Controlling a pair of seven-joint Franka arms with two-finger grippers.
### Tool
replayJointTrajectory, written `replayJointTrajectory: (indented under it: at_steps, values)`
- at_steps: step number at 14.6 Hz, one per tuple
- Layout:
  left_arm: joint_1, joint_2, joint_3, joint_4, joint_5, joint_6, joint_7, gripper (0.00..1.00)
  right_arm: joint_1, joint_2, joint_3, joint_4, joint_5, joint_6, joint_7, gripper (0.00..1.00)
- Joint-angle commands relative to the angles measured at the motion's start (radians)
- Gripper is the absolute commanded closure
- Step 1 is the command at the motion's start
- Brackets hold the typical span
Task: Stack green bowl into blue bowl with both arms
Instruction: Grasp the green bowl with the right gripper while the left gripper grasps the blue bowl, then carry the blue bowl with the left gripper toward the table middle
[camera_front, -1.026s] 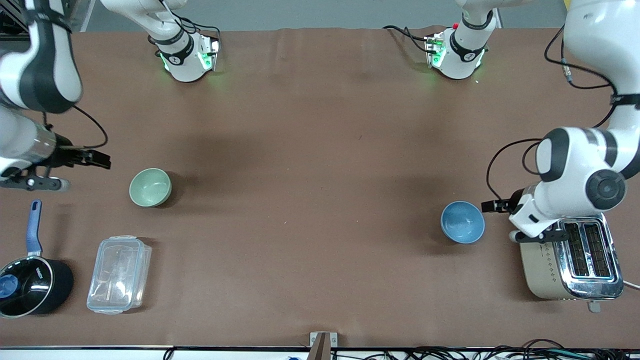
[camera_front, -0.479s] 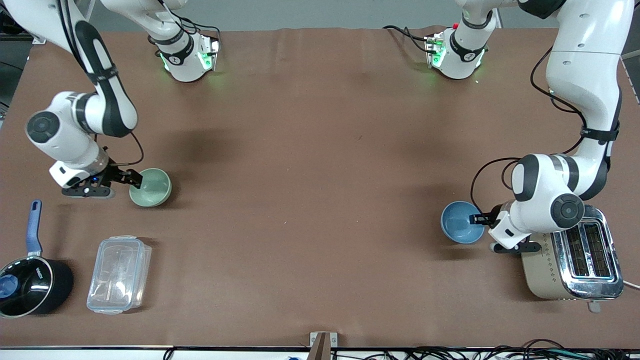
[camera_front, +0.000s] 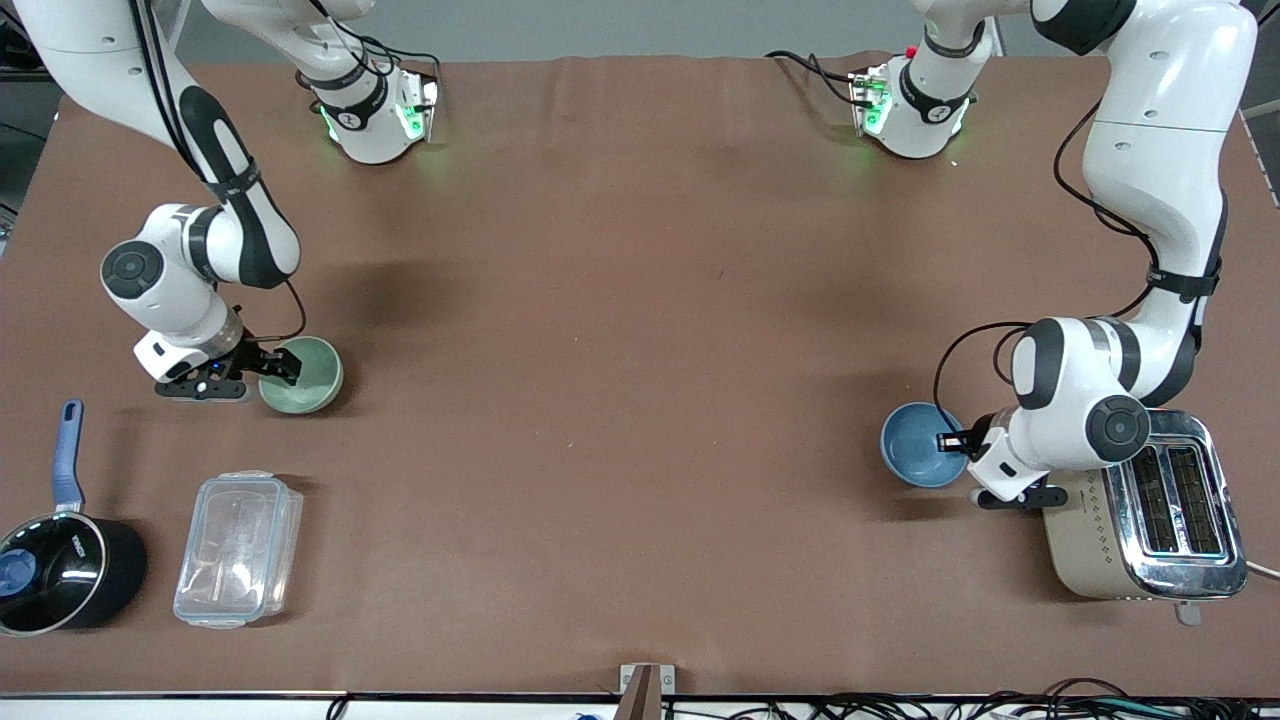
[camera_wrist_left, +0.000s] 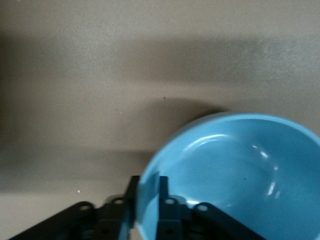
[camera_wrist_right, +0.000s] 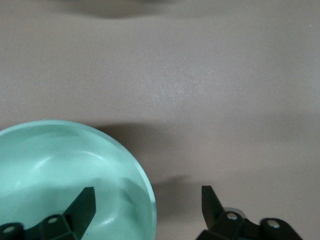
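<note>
From the high camera across the table, the green bowl (camera_front: 301, 374) sat toward the right arm's end of the table and the blue bowl (camera_front: 922, 444) toward the left arm's end, well apart, both on the brown table (camera_front: 640, 400). A second earlier both grippers had been clear of the bowls; half a second ago they had reached the rims. Now the right gripper (camera_front: 276, 364) had pushed on so that one finger lay inside the green bowl, and the left gripper (camera_front: 955, 441) was at the blue bowl's rim on the side toward the toaster (camera_front: 1145, 520). Neither bowl had shifted. Nearer the camera stood a clear plastic container (camera_front: 238, 548) and a black saucepan (camera_front: 62, 570), both untouched.

In the left wrist view, the left gripper (camera_wrist_left: 146, 200) straddled the blue bowl's (camera_wrist_left: 235, 175) wall, one finger just outside and one just inside, still closing, with a gap left around the rim.

In the right wrist view, the right gripper (camera_wrist_right: 147, 205) stood wide open, one finger over the green bowl's (camera_wrist_right: 65, 175) inside and the other out over the bare table, the rim between them but not yet pinched.

I judged both arms had finished their approach: the left was still closing its grasp, while the right needed to close before the green bowl could be lifted and carried to the blue one.
</note>
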Motion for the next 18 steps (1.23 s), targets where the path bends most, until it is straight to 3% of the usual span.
replayJointTrajectory:
  at_steps: [1, 5, 6, 8, 10, 12, 15, 16, 17, 18]
  values:
    - [-0.017, -0.028, -0.035, 0.014, -0.001, -0.008, -0.073, 0.99, -0.017, -0.009, 0.009, -0.027, 0.002, 0.024, 0.003, 0.35]
    - [-0.03, -0.051, -0.257, 0.034, 0.005, -0.063, -0.321, 1.0, -0.026, -0.015, 0.01, -0.024, 0.008, 0.013, 0.011, 0.95]
    - [-0.057, -0.044, -0.294, 0.036, 0.012, -0.063, -0.394, 1.0, -0.024, -0.018, 0.01, -0.019, 0.039, -0.011, 0.011, 1.0]
    - [-0.17, -0.027, -0.299, 0.055, 0.013, -0.058, -0.542, 0.99, -0.023, -0.055, 0.01, 0.037, 0.111, -0.159, 0.005, 1.0]
    - [-0.302, 0.016, -0.297, 0.088, 0.013, -0.048, -0.673, 0.99, -0.02, -0.077, 0.007, 0.164, 0.162, -0.406, -0.003, 1.0]
    - [-0.416, 0.062, -0.276, 0.131, 0.013, 0.013, -0.767, 0.99, -0.015, -0.077, 0.006, 0.304, 0.165, -0.602, 0.0, 1.0]
    - [-0.484, 0.134, -0.274, 0.137, 0.012, 0.164, -0.815, 0.92, 0.011, -0.074, 0.012, 0.497, 0.17, -0.853, 0.077, 1.0]
    - [-0.494, 0.145, -0.271, 0.138, 0.012, 0.196, -0.825, 0.86, 0.034, -0.074, 0.018, 0.533, 0.17, -0.9, 0.139, 1.0]
    - [-0.494, 0.145, -0.268, 0.138, 0.013, 0.201, -0.825, 0.71, 0.067, -0.077, 0.027, 0.558, 0.17, -0.928, 0.19, 1.0]
    - [-0.491, 0.139, -0.268, 0.138, 0.016, 0.201, -0.825, 0.38, 0.084, -0.081, 0.054, 0.571, 0.17, -0.941, 0.221, 1.0]
